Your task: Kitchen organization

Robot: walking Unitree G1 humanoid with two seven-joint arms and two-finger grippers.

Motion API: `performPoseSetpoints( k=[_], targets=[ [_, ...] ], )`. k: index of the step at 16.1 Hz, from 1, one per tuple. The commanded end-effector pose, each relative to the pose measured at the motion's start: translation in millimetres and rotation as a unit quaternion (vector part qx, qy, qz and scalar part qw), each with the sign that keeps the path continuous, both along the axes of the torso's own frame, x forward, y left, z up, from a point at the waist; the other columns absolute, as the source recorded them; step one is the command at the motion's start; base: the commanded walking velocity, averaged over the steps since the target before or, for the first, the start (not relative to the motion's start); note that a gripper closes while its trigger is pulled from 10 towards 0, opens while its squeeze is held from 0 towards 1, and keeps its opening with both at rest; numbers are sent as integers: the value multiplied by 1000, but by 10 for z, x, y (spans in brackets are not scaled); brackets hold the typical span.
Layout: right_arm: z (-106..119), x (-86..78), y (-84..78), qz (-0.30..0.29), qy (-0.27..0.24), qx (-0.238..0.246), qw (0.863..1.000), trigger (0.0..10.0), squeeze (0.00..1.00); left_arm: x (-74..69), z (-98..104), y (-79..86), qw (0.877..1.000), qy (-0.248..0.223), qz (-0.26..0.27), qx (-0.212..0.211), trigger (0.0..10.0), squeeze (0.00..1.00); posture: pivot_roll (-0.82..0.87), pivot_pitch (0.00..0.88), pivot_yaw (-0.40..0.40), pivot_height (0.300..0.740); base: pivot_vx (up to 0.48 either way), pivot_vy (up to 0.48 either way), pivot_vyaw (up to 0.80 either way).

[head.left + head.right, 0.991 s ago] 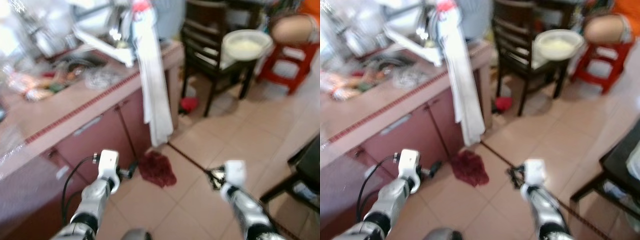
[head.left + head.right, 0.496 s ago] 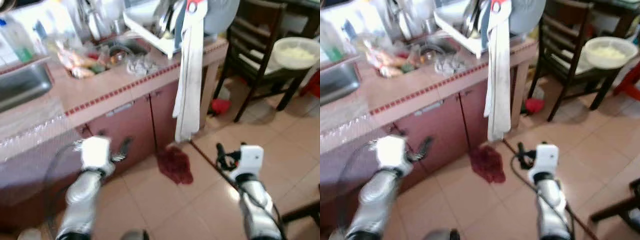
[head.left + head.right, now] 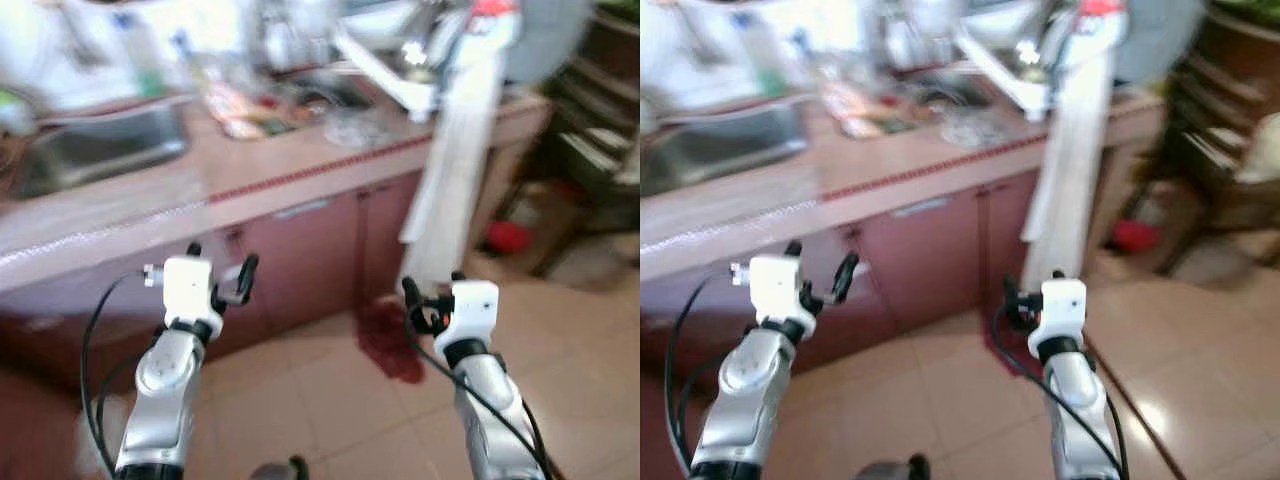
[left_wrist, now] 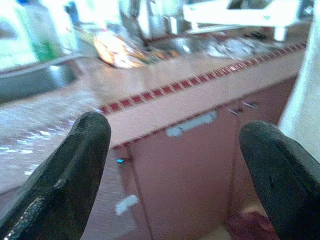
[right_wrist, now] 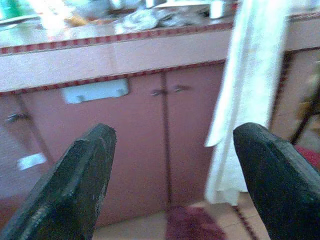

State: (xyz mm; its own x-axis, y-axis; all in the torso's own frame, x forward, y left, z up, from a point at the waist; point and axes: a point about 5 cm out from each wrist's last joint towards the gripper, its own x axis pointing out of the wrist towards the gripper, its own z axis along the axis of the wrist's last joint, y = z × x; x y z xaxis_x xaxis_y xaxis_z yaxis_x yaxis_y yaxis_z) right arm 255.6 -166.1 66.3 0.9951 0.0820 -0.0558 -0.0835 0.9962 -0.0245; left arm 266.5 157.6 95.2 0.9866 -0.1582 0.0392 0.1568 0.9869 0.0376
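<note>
Both grippers, left gripper [image 3: 222, 281] and right gripper [image 3: 425, 305], now face the counter [image 3: 150, 215].

The counter [image 3: 120, 215] is pale pink with a dotted red band along its edge. Below the counter, the cabinet doors [image 3: 310, 255] are maroon. A white cloth [image 3: 455, 170] hangs over the counter's edge; under it, a dark red rag [image 3: 388, 335] lies on beige floor tiles [image 3: 330, 420].
</note>
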Motion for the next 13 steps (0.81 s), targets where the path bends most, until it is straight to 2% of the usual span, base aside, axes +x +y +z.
performPoseSetpoints(
  k=[1, 3, 4, 5, 7, 9, 11, 13],
  targets=[
    [32, 16, 23, 13, 3, 0, 1000, 10000, 0, 15, -9, -5, 1000, 13, 3, 7, 10000, 0, -57, 0, 68, 740, 0, 480, 0],
    [32, 57, 57, 17, 13, 0, 1000, 10000, 0, 55, 11, -6, 1000, 14, 7, 19, 10000, 0, -57, 0, 68, 740, 0, 480, 0],
    [67, 73, 98, 24, 0, 34, 999, 10000, 0, 66, 18, -13, 1000, 14, 9, 21, 10000, 0, -57, 0, 75, 740, 0, 480, 0],
    [96, 70, 118, 34, -4, 34, 999, 10000, 0, 74, 34, -12, 1000, 18, 10, 21, 10000, 0, -57, 0, 75, 740, 0, 480, 0],
    [78, 40, 94, 39, 0, 0, 999, 10000, 0, 74, 39, 15, 999, 27, 14, 16, 10000, 0, -56, 0, 74, 740, 0, 480, 0],
    [97, -13, 51, 45, -4, 9, 999, 10000, 0, 60, 55, 20, 999, 23, 23, 10, 10000, 0, -52, 0, 68, 740, 0, 480, 0],
    [76, -24, 44, 24, 5, -25, 999, 10000, 0, 39, 64, -18, 1000, 17, 19, 11, 10000, 0, -49, 0, 65, 740, 0, 480, 0],
    [76, -27, 64, 14, 2, -15, 1000, 10000, 0, 38, 78, -7, 999, 11, 31, 13, 10000, 0, -49, 0, 65, 740, 0, 480, 0]
  ],
)
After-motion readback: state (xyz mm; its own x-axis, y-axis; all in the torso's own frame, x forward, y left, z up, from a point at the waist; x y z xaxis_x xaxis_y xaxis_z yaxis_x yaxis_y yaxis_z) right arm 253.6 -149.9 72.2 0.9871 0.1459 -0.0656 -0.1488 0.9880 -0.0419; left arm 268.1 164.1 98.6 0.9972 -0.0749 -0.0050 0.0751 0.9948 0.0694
